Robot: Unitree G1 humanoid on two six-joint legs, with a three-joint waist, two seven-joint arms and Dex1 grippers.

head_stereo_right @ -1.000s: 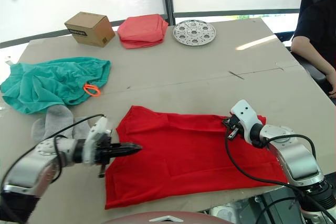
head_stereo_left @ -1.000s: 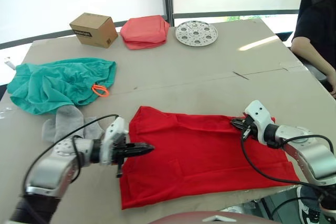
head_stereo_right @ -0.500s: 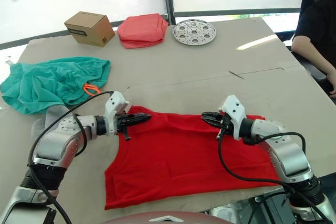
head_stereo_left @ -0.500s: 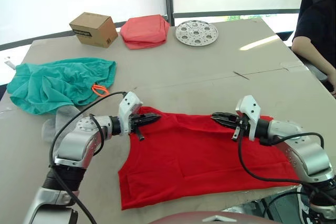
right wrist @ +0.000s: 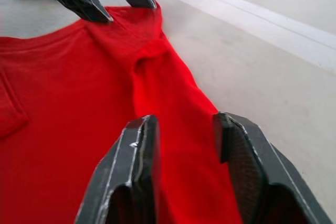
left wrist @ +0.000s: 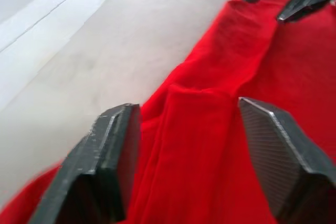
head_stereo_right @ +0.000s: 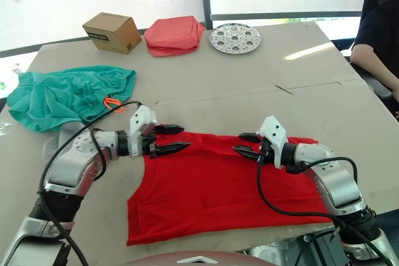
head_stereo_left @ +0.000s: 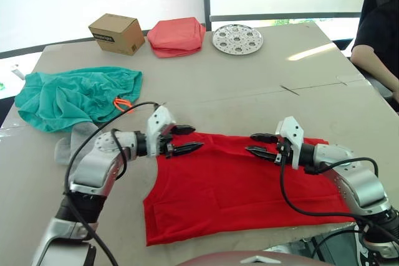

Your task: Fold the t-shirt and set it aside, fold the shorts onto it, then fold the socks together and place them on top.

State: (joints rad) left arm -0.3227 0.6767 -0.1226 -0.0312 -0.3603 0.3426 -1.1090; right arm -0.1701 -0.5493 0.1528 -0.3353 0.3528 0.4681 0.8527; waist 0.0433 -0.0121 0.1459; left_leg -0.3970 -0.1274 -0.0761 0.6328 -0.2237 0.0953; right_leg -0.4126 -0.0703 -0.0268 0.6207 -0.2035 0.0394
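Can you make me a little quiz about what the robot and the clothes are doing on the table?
1. True or false: both claws are open over the far edge of the red t-shirt.
2. What lies closest to the green shorts? A) the grey socks B) the round metal plate C) the cardboard box
3. Fill in: the left claw and the right claw point ____ each other.

Key: 1 true. 2 A. 3 toward.
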